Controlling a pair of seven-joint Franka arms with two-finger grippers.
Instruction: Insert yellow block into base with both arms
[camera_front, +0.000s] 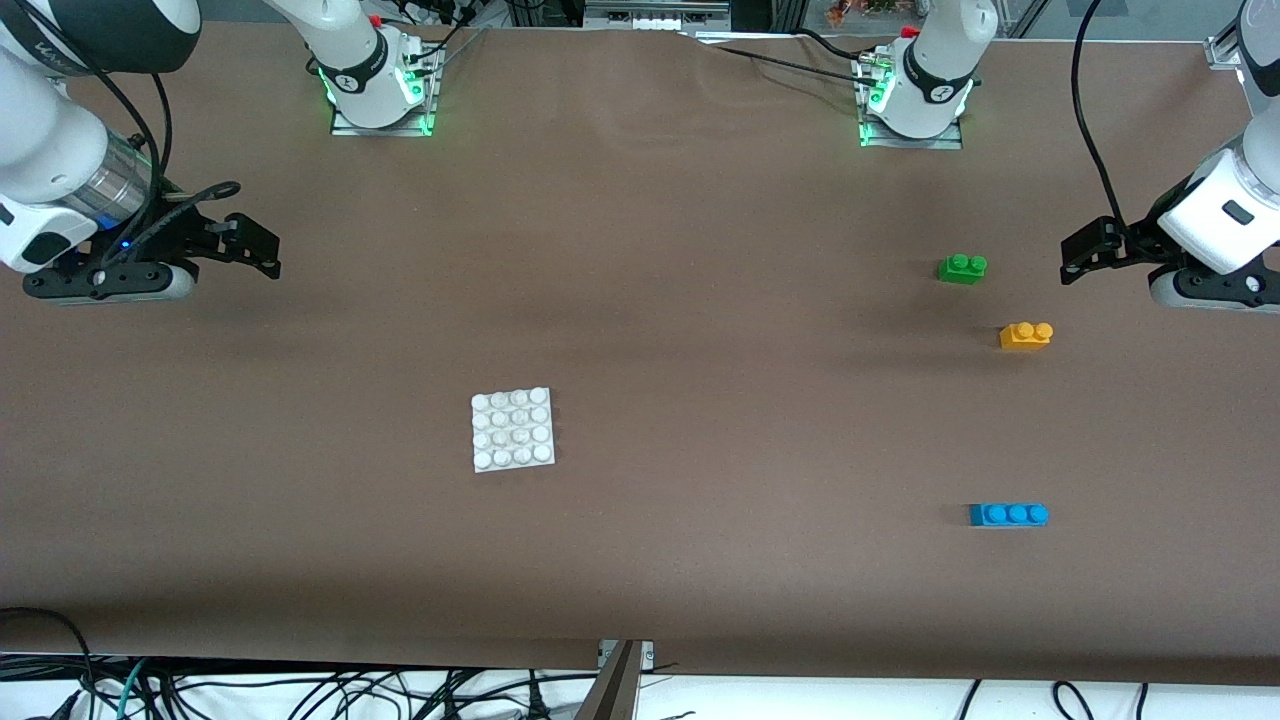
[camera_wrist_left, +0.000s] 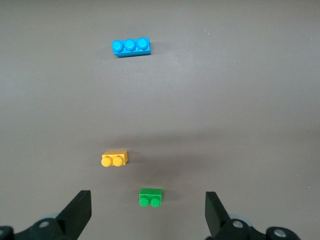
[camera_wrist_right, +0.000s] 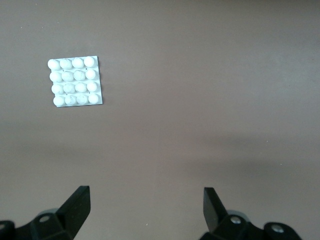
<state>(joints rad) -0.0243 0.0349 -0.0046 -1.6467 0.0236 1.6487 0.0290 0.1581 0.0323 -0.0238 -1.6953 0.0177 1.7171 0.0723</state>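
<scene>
The yellow block (camera_front: 1026, 335) is lying studs-up on the surface toward the left arm's end, between the green brick (camera_front: 962, 268) and the blue brick (camera_front: 1008, 514), its long axis running along the table's length. The green brick, sitting near it, is at risk of being nudged or taken by mistake. The left end effector (camera_front: 1090, 250) and right end effector (camera_front: 245, 245) are being held apart and empty at the table's ends, well apart from the base (camera_front: 513, 429), which could be shifted during insertion if left unbraced.

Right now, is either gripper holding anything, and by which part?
Nothing is held. The left gripper and the right gripper are both open and empty, up over the bare table; the yellow block lies untouched.
</scene>
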